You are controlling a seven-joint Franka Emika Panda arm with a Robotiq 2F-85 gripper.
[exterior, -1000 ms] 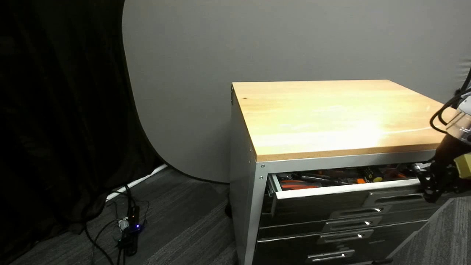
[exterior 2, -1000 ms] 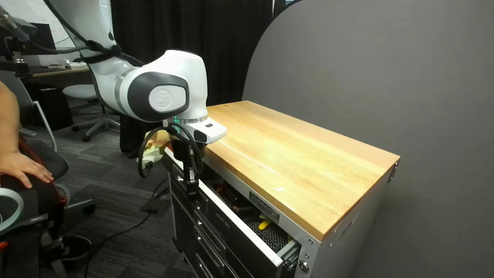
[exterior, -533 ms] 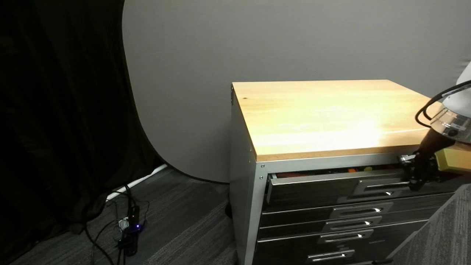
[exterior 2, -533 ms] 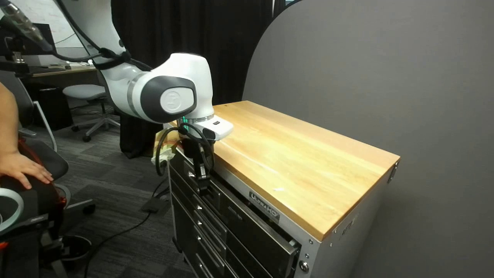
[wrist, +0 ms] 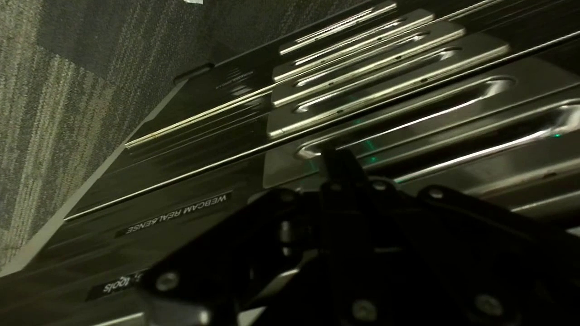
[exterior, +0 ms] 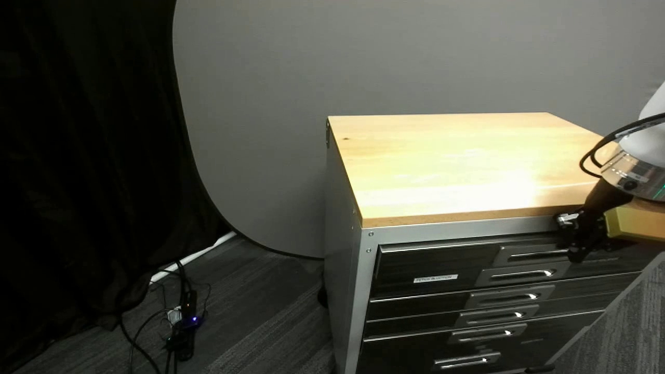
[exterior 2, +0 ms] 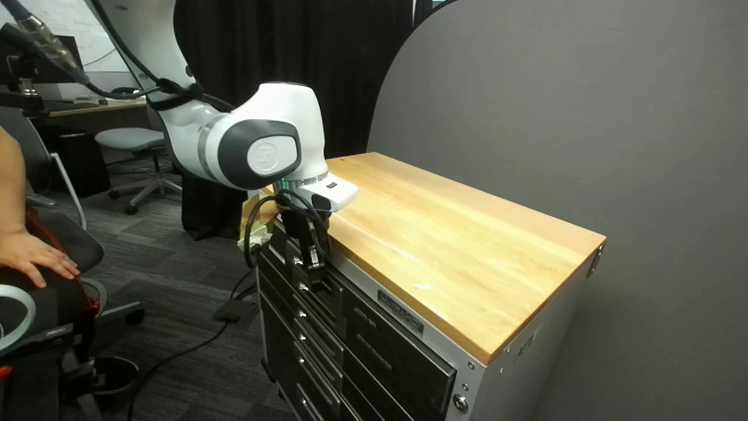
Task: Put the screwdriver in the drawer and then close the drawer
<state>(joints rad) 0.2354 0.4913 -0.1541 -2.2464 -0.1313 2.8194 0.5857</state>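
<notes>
Top drawer [exterior: 441, 255] sitting closed in the tool cabinet [exterior: 341, 234]
The Robotiq gripper [wrist: 340, 156], fingers pressing together, is hanging near its silver bar handle [exterior: 537, 255].

Cabinet top [exterior: 457, 166]: smooth, shiny wood
Drawer [exterior: 441, 258]: smooth, shiny metal
Curtain [exterior: 88, 156]: dull cloth
Carpet [exterior: 270, 306]: rough, dull
Robot arm [exterior 2: 245, 131]: smooth, shiny

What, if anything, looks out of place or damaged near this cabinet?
The yellow block near the end of the robot arm looks odd: pale material below it is crumpled, like loose wrapping. A tangle of cables on the floor looks untidy. The top drawer looks closed and straight; I see no damage.
</notes>
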